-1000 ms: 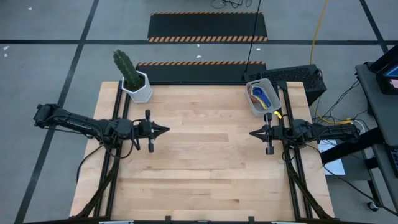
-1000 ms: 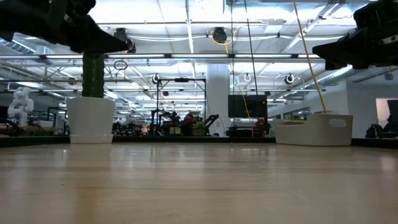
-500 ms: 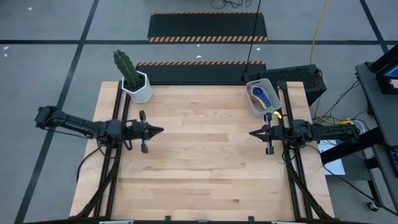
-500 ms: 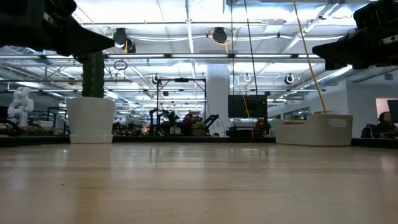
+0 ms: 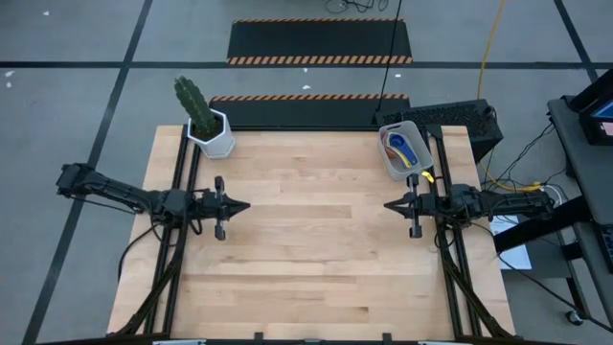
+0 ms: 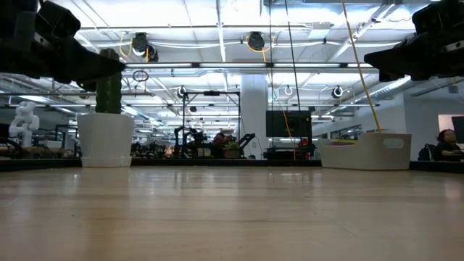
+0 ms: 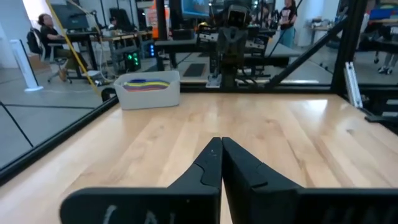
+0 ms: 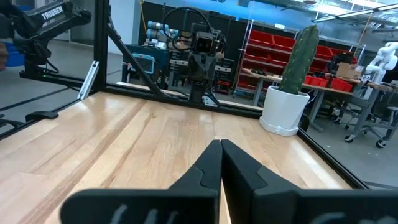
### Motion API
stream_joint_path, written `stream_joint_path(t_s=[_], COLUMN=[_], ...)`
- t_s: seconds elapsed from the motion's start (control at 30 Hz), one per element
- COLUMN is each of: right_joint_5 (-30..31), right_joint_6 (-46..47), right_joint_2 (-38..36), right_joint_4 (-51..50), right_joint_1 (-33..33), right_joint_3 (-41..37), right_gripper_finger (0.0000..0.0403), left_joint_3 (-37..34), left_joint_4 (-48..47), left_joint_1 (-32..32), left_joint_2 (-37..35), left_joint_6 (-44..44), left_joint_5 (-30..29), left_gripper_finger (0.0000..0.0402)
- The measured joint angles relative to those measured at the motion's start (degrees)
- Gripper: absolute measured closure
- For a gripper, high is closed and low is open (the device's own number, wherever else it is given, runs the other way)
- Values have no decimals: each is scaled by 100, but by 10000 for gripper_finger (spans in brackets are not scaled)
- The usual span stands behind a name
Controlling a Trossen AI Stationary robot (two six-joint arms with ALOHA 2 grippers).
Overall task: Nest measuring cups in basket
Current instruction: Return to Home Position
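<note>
The grey-blue basket [image 5: 403,150] stands on its base at the table's far right, and the measuring cups [image 5: 403,147] lie stacked inside it; the left wrist view shows their coloured rims [image 7: 148,83] at the basket's top. My left gripper [image 5: 247,204] hovers shut and level over the table's left side, far from the basket. Above the right side, just in front of the basket, my right gripper [image 5: 388,204] hovers shut and level. Neither holds anything.
A cactus in a white hexagonal pot [image 5: 213,134] stands at the far left corner. Bare wooden tabletop [image 5: 316,240] lies between the two grippers. Black rails run along the table's left and right sides. A person [image 6: 443,143] sits in the room beyond.
My left gripper has drawn back toward the table's left edge and sunk a little, staying shut. The right arm, the basket and the cups have kept still.
</note>
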Motion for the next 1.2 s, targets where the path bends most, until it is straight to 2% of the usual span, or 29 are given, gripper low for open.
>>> stream_joint_path(t_s=[0.17, 0.33, 0.5, 0.8, 0.93, 1.1, 1.2], right_joint_5=[2, 2, 2, 2, 2, 2, 2], right_joint_6=[0, 0, 0, 0, 0, 0, 0], right_joint_2=[0, 2, 2, 2, 2, 2, 2], right_joint_4=[2, 2, 2, 2, 2, 2, 2], right_joint_1=[0, -1, 0, 0, 0, 0, -1], right_joint_3=[0, 2, 0, 0, 2, 0, 0], right_gripper_finger=[403, 403, 403, 403, 403, 403, 403], left_joint_3=[-2, -2, -2, -2, 1, 1, 5], left_joint_4=[124, 112, 48, -339, -670, -1309, -1607], left_joint_1=[0, 0, 0, 152, 281, 477, 615], left_joint_2=[-56, -218, -528, -1460, -2016, -2659, -2734], left_joint_6=[97, 265, 457, 752, 820, 759, 742], left_joint_5=[-2, 16, 304, 314, 382, 891, 1013], left_gripper_finger=[385, 396, 390, 397, 389, 397, 394])
